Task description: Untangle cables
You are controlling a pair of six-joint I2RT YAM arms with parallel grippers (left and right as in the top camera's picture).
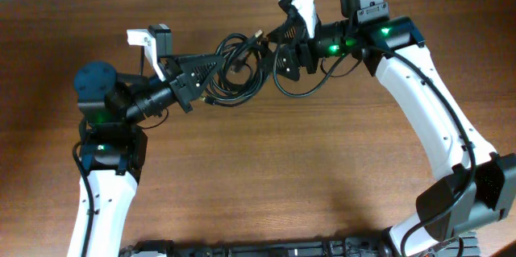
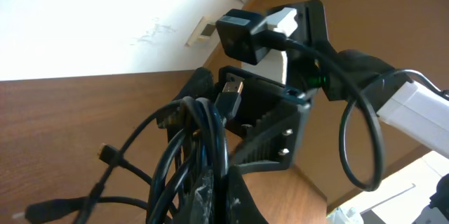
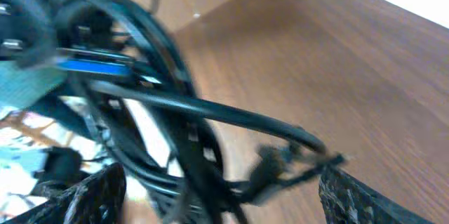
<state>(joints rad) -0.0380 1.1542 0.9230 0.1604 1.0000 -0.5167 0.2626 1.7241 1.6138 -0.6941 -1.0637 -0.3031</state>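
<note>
The cables are a bundle of thin black loops above the brown table, between my two grippers. My left gripper reaches in from the left and is shut on the cables. In the left wrist view its fingers pinch several strands, and a small plug sticks up above them. My right gripper comes in from the right and stands open. Its fingers are wide apart, with blurred cables running through the gap.
A thicker black wire loop hangs from the right arm just right of the bundle. The right gripper's black body is close in front of the left wrist camera. A white wall lies beyond the table's far edge.
</note>
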